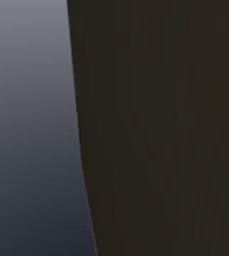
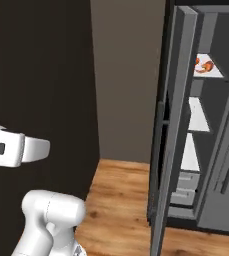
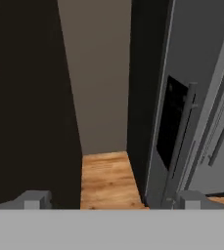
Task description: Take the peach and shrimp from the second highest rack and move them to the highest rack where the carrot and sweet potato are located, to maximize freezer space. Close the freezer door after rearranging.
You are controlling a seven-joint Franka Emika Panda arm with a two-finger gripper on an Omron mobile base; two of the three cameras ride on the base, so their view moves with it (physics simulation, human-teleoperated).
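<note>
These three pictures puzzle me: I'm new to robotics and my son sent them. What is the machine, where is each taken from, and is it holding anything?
It is a white robot arm on a driving base, in a computer-rendered kitchen. Two cameras ride on the base. The left one faces mostly a dark panel beside a grey surface. The right one looks past the arm at a tall dark freezer whose door stands open; on a white rack inside lies something orange, most likely the shrimp. Lower racks look bare from here. The third camera sits on the hand and looks along the claw: its two grey fingertips stand wide apart with nothing between them, so it holds nothing. Ahead are the wooden floor and the freezer's outside with its handles.
</note>
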